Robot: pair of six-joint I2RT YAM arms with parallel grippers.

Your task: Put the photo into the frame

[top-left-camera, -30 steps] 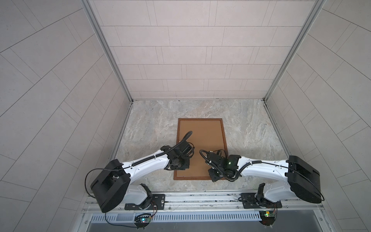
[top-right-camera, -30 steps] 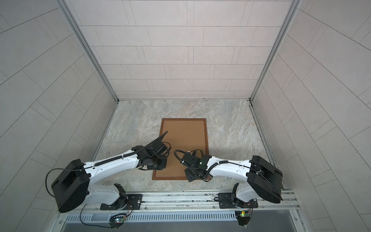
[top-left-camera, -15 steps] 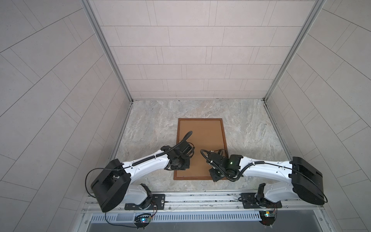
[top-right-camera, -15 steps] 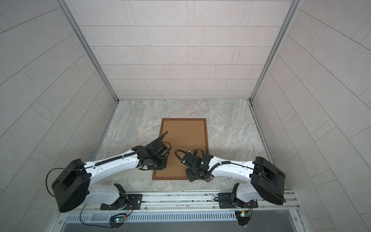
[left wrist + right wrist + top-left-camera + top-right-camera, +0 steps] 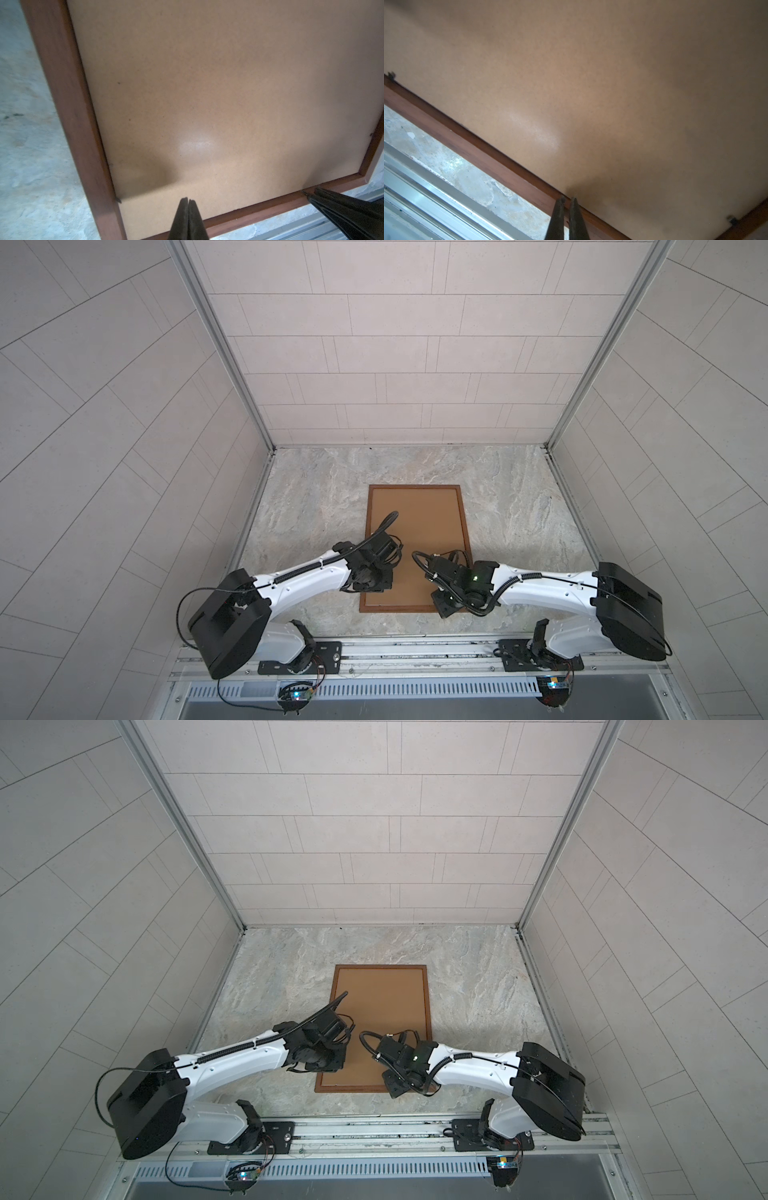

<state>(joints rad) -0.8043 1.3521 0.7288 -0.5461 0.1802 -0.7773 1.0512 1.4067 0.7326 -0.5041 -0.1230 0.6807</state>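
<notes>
The dark-brown frame (image 5: pixel 366 531) (image 5: pixel 380 966) lies flat on the marble table with a plain brown backing board (image 5: pixel 419 522) (image 5: pixel 207 93) (image 5: pixel 591 72) filling it. The photo is hidden. My left gripper (image 5: pixel 188 200) is shut with nothing in it, and its tips hover just over the board near the frame's near left corner. My right gripper (image 5: pixel 568 198) is also shut and empty, its tips at the inner edge of the frame's near rail (image 5: pixel 488 153). The right gripper's fingers (image 5: pixel 332 203) show in the left wrist view, near the frame's near right corner.
Small dark tabs (image 5: pixel 733 220) (image 5: pixel 118 200) sit along the frame's inner edge. A metal rail (image 5: pixel 415 649) runs along the table's near edge, close to the frame. Tiled walls enclose the marble table (image 5: pixel 316 497) on three sides.
The right arm's elbow has shifted slightly inward. Both shut grippers stay over the near end of the frame.
</notes>
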